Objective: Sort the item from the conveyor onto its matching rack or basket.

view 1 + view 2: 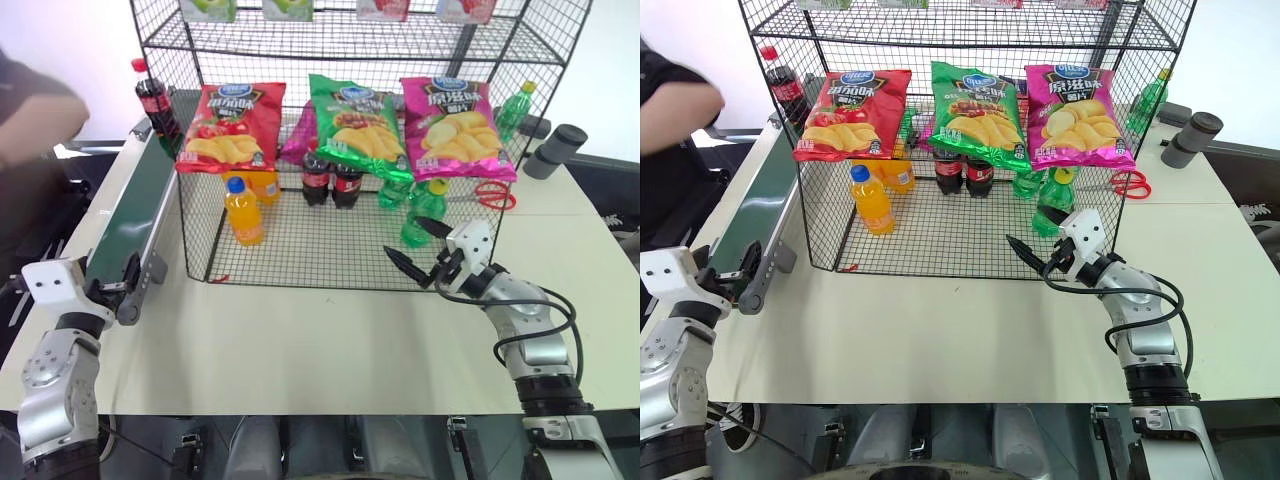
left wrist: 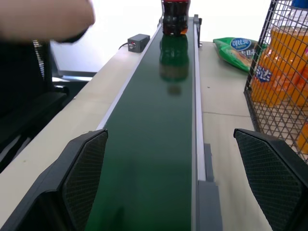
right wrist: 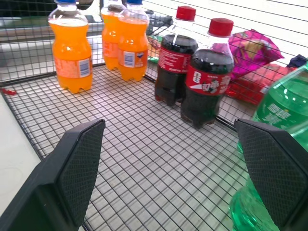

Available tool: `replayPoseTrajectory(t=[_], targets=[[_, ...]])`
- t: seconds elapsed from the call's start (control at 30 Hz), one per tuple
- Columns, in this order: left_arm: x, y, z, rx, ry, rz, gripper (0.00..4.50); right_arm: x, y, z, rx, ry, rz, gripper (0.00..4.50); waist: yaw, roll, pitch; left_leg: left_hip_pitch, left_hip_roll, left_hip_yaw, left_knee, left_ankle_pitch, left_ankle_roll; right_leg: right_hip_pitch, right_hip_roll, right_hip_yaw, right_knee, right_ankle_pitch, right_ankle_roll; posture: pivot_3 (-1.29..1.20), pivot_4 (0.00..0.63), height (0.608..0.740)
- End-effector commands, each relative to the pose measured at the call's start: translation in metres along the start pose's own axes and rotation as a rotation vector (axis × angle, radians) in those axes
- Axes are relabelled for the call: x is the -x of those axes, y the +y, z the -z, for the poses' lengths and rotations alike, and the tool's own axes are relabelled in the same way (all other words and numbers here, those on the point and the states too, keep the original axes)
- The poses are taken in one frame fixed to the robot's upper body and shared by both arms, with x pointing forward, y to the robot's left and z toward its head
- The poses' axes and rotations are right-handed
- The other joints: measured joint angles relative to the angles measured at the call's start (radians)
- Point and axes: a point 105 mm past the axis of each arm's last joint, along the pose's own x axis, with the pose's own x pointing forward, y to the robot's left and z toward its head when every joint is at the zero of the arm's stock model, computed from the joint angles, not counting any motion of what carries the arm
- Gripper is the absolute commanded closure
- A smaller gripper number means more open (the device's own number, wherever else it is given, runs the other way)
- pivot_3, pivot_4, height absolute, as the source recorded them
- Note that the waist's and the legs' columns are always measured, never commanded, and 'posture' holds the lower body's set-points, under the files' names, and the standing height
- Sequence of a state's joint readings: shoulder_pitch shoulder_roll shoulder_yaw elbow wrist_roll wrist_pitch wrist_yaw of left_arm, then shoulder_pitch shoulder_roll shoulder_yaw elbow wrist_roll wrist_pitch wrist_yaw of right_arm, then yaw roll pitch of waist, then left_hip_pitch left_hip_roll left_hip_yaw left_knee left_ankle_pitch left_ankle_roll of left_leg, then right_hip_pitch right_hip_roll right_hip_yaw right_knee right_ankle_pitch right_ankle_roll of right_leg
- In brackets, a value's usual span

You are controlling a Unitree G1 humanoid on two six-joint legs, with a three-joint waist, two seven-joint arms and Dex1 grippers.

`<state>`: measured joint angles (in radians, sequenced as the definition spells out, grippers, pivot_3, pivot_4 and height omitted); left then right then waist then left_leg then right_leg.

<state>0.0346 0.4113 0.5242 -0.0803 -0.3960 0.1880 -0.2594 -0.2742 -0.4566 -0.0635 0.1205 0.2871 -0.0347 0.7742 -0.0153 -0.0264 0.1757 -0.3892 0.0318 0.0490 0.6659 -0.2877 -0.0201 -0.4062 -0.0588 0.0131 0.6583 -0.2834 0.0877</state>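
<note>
Left hand (image 1: pixel 128 285) hangs wide and empty at the conveyor's (image 1: pixel 125 225) near end; right hand (image 1: pixel 420 245), fingers spread and empty, faces the rack (image 1: pixel 300 255) front; the cola bottle (image 1: pixel 155 100) stands upright on the belt's far end, beside the rack's left wall.

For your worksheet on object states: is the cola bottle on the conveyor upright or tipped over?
Upright. The cola bottle stands on its base at the far end of the conveyor, red cap on top.
</note>
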Motion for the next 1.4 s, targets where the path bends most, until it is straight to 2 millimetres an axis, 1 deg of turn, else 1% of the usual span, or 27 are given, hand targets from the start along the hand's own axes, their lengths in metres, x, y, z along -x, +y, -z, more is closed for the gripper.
replayPoseTrajectory(t=[0.03,0.2,0.57,0.73,0.9,1.03,1.27,1.4], targets=[[-0.001,0.010,-0.017,-0.070,-0.065,-0.048,0.00,-0.003,0.000,-0.012,0.032,-0.046,-0.005,0.04,0.001,0.000,0.000,0.000,0.000,0.000,0.000,0.000,0.000,0.000,0.000,0.000,0.000,0.000,0.000,0.00,0.150,0.740],[-0.004,0.012,-0.015,-0.080,-0.064,-0.072,0.00,-0.003,0.001,-0.012,0.030,-0.050,-0.005,0.04,0.001,0.000,0.000,0.000,0.000,0.000,0.000,0.000,0.000,0.000,0.000,0.000,0.000,0.000,0.000,0.00,0.150,0.740],[-0.012,0.000,-0.013,-0.059,-0.087,-0.045,0.00,-0.010,0.010,-0.016,0.025,-0.065,-0.028,0.04,0.000,0.000,0.000,0.000,0.000,0.000,0.000,0.000,0.000,0.000,0.000,0.000,0.000,0.000,0.000,0.00,0.150,0.740],[-0.014,0.004,-0.013,-0.081,-0.084,-0.069,0.00,-0.011,0.014,-0.019,0.026,-0.073,-0.038,0.04,0.001,0.000,0.000,0.000,0.000,0.000,0.000,0.000,0.000,0.000,0.000,0.000,0.000,0.000,0.000,0.00,0.150,0.740],[-0.019,0.005,-0.017,-0.058,-0.102,-0.073,0.00,-0.009,0.019,-0.016,0.014,-0.072,-0.039,0.04,0.001,0.000,0.000,0.000,0.000,0.000,0.000,0.000,0.000,0.000,0.000,0.000,0.000,0.000,0.000,0.00,0.150,0.740],[-0.023,0.001,-0.017,-0.060,-0.106,-0.053,0.00,-0.011,0.028,-0.017,0.008,-0.079,-0.066,0.04,0.001,0.000,0.000,0.000,0.000,0.000,0.000,0.000,0.000,0.000,-0.001,0.000,0.000,0.000,0.000,0.00,0.150,0.740],[-0.025,0.004,-0.015,-0.061,-0.100,-0.061,0.00,-0.013,0.049,-0.028,-0.008,-0.098,-0.172,0.04,0.001,0.000,0.000,0.000,0.000,0.000,0.000,0.000,0.000,0.000,0.000,-0.001,0.000,0.000,0.000,0.00,0.150,0.740],[-0.024,0.006,-0.014,-0.065,-0.101,-0.070,0.00,-0.013,0.054,-0.028,-0.015,-0.092,-0.189,0.04,0.002,0.000,0.000,0.000,0.000,0.000,0.000,0.000,0.000,0.000,-0.001,-0.001,0.000,0.000,0.000,0.00,0.150,0.740]])
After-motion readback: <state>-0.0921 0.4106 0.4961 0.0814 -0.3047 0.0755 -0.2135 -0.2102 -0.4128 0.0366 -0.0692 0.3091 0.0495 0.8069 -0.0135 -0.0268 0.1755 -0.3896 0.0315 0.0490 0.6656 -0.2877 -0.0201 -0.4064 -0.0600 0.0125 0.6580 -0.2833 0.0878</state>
